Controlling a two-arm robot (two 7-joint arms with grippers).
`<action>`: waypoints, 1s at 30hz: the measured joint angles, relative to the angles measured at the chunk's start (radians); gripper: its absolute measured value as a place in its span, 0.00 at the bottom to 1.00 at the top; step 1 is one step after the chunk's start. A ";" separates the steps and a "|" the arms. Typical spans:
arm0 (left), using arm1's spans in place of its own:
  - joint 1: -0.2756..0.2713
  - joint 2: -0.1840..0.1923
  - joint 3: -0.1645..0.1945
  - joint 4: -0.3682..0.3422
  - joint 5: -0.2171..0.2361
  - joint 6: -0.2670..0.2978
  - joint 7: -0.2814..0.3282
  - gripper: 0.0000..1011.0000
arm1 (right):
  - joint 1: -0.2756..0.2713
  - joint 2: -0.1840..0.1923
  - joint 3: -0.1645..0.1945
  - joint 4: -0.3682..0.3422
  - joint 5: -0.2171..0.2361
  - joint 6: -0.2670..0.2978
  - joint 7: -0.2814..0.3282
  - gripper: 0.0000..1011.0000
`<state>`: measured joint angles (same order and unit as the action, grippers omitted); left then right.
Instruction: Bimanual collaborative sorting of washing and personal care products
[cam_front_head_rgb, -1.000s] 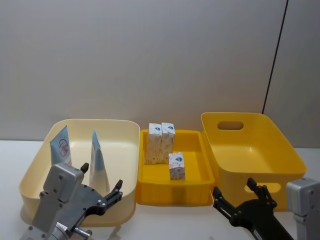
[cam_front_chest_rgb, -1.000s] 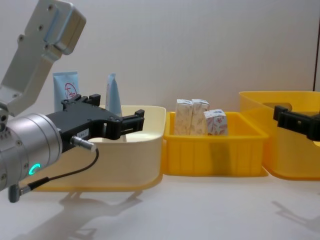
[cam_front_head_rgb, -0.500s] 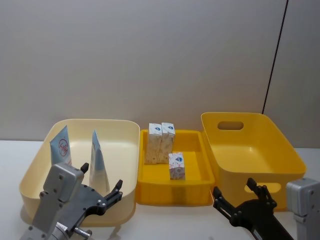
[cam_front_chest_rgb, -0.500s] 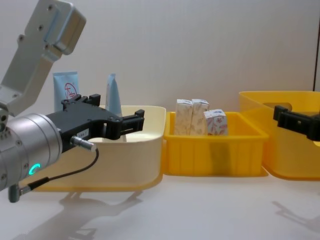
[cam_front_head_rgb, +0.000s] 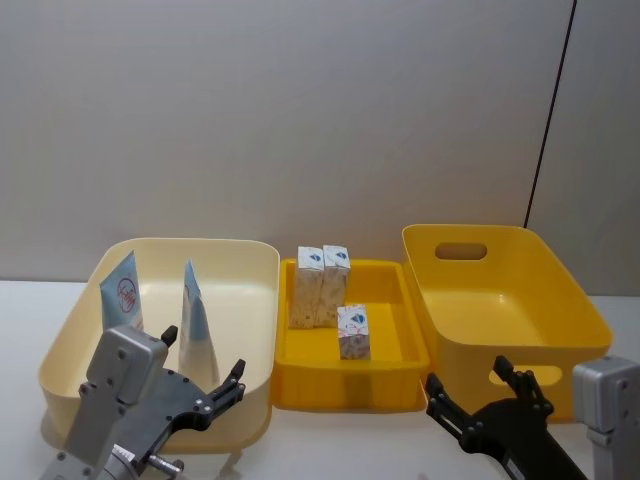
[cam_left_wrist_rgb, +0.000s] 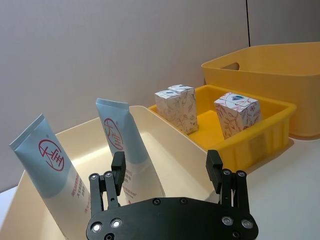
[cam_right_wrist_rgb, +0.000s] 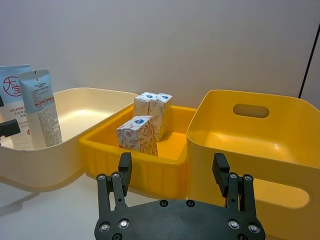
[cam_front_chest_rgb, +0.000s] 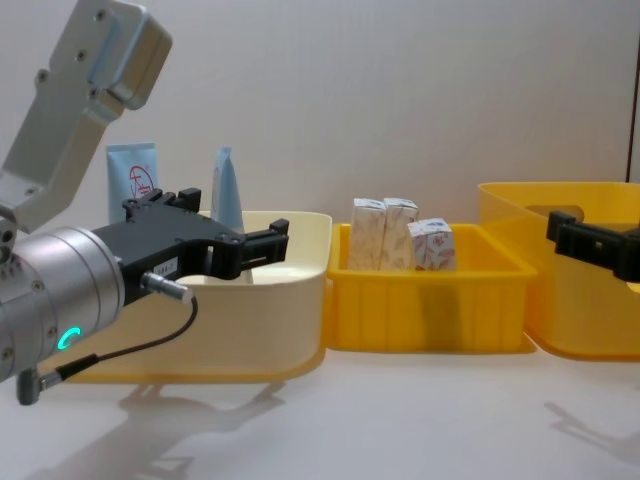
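Tubes (cam_left_wrist_rgb: 117, 137) in the cream bin (cam_front_head_rgb: 232, 264) look light, squashy; I'd pinch mid-body, left gripper (cam_left_wrist_rgb: 166, 160) before it and right gripper (cam_right_wrist_rgb: 172, 161) farther right both gaping.

I read the cream bin (cam_front_head_rgb: 258, 268), the shallow yellow tray (cam_front_head_rgb: 345, 388) and the handled yellow bin (cam_front_head_rgb: 560, 300) as smooth moulded plastic with a soft gloss. The pale-blue squeeze tubes (cam_left_wrist_rgb: 49, 176) look like pliable plastic with a satin sheen, while the cartons (cam_left_wrist_rgb: 237, 114) are matt printed card (edges crisp, no shine). The left gripper (cam_left_wrist_rgb: 166, 160) and right gripper (cam_right_wrist_rgb: 172, 162) are matt black with bright metal screws. The left wrist barrel (cam_front_chest_rgb: 52, 298) is brushed silver metal. The table (cam_front_chest_rgb: 400, 420) is matt white.
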<state>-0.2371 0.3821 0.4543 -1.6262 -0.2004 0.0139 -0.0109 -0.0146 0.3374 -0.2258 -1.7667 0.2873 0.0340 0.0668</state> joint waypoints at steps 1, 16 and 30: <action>0.000 0.000 0.000 0.000 0.000 0.000 0.000 0.99 | 0.000 0.000 0.000 0.000 0.000 0.000 0.000 0.99; 0.000 0.000 0.000 0.000 0.000 0.000 0.000 0.99 | 0.000 0.000 0.000 0.000 0.000 0.000 0.000 0.99; 0.000 0.000 0.000 0.000 0.000 0.000 0.000 0.99 | 0.000 0.000 0.000 0.000 0.000 0.000 0.000 0.99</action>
<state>-0.2372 0.3821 0.4542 -1.6262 -0.2004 0.0139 -0.0109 -0.0147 0.3375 -0.2257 -1.7668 0.2874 0.0341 0.0668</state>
